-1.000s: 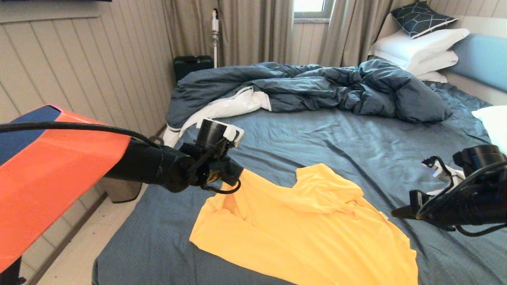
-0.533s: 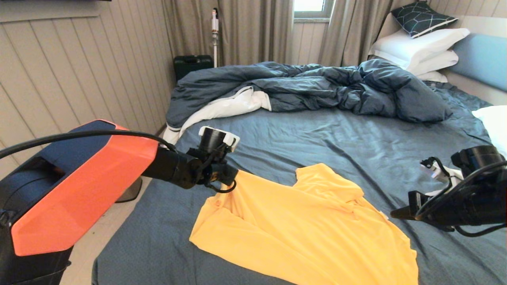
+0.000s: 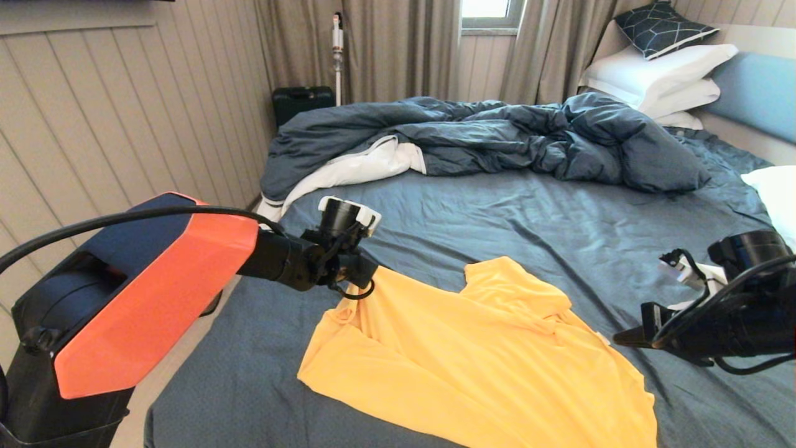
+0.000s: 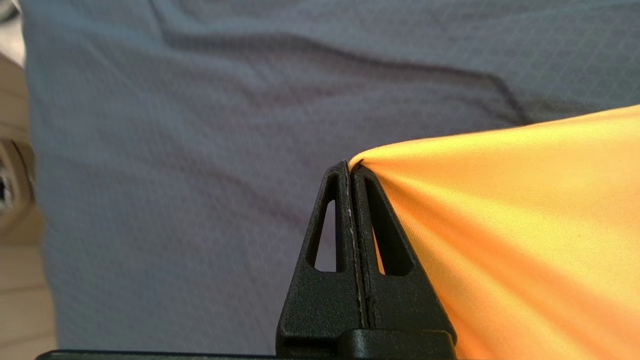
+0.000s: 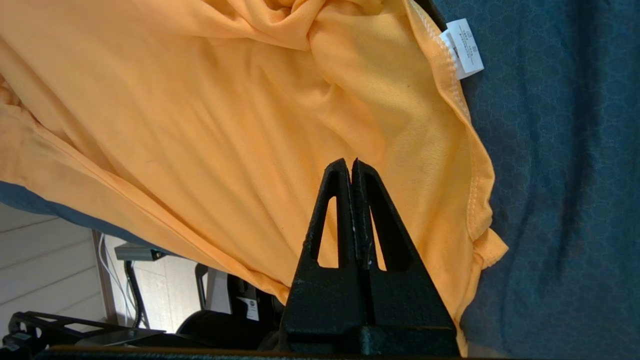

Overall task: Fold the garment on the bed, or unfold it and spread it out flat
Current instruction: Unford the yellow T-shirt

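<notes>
Nearest the robot, the T-shirt (image 3: 472,361) lies on the bed (image 3: 559,236), spread over the sheet at the near edge, its front hem running off the foot of the mattress. The fabric is rumpled rather than flat: folds gather near the collar and a sleeve bunches up in the middle. In the right wrist view a white care label (image 5: 464,47) shows at the hem beside the sheet.

The right gripper (image 5: 352,167) hangs to the right of the T-shirt, above its edge. Its fingers are pressed together with nothing between them; it holds nothing.

The left gripper (image 4: 349,167) is at the T-shirt's far left corner. Its fingers are clamped tight on a pinch of the yellow fabric, which fans out taut from the tips. In the head view that corner (image 3: 379,280) is drawn up into a peak off the sheet, just beyond the left wrist.

Farther back, a dark blue duvet (image 3: 497,137) lies heaped across the bed, with a white lining showing at its left end. Beyond it, at the right, white pillows (image 3: 659,71) are stacked with a patterned cushion (image 3: 662,28) on top, against a light blue headboard (image 3: 755,93).
</notes>
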Available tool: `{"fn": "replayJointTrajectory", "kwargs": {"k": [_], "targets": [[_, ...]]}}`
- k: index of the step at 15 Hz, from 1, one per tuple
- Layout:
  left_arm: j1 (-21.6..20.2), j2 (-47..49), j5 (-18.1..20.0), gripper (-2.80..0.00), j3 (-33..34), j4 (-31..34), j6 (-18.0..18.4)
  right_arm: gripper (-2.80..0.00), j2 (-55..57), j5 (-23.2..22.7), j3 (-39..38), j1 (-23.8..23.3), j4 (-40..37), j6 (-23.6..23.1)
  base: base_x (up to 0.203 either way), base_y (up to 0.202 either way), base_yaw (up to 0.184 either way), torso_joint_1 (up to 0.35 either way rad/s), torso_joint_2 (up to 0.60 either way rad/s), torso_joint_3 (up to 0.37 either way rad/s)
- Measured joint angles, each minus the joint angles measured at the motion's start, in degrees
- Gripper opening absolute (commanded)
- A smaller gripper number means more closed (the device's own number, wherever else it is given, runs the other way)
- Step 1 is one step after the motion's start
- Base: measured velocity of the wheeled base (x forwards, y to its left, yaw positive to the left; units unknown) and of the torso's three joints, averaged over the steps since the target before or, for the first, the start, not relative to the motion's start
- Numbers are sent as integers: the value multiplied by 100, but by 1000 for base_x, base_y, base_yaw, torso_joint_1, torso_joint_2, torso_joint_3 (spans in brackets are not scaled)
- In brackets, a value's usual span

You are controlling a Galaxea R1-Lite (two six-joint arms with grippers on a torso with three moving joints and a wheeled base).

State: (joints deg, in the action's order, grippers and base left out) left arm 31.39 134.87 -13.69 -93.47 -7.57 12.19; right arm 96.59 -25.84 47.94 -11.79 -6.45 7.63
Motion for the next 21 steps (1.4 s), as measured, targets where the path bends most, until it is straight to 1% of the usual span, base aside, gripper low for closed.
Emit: {"fn": "replayJointTrajectory", "kwargs": {"k": [2, 3, 6, 9, 10, 12, 13, 15, 17, 19, 21], "targets": [[9, 51, -16, -280, -117, -3, 126, -280, 0, 2, -34, 0, 74, 0, 0, 0, 0, 0, 0, 0], [11, 71, -25, 0, -132, -11, 131, -280, 2, 5, -71, 0, 162, -2, 0, 0, 0, 0, 0, 0], [11, 108, -30, 0, -151, -34, 115, -280, 10, 7, -137, 0, 276, 0, 0, 0, 0, 0, 0, 0], [16, 50, -30, 0, -35, -53, 51, -280, 11, 7, -156, 0, 279, 0, 0, 0, 0, 0, 0, 0], [17, -30, -28, 0, 54, -59, 38, -280, 11, 7, -161, 0, 279, 0, 0, 0, 0, 0, 0, 0], [24, -260, -23, 0, 474, -66, 22, -280, 11, 10, -172, 0, 284, 0, 0, 0, 0, 0, 0, 0], [39, -393, -23, -280, 757, -112, 15, -280, 11, 13, -186, 0, 286, -2, 0, 0, 0, 0, 0, 0], [109, -705, -15, -280, 1329, -316, -9, -280, 11, 16, -195, 0, 286, -2, 0, 0, 0, 0, 0, 0], [285, -1016, -12, -280, 1863, -557, -23, -280, 11, 22, -208, 7, 287, 0, 0, 0, 0, 0, 0, 0], [574, -1237, -15, -280, 2219, -696, -87, -280, 11, 32, -225, 9, 297, -2, 0, 0, 0, 0, 0, 0], [808, -1329, -15, -280, 2371, -723, -158, -280, 10, 33, -230, 9, 297, -2, 0, 0, 0, 0, 0, 0]]}}
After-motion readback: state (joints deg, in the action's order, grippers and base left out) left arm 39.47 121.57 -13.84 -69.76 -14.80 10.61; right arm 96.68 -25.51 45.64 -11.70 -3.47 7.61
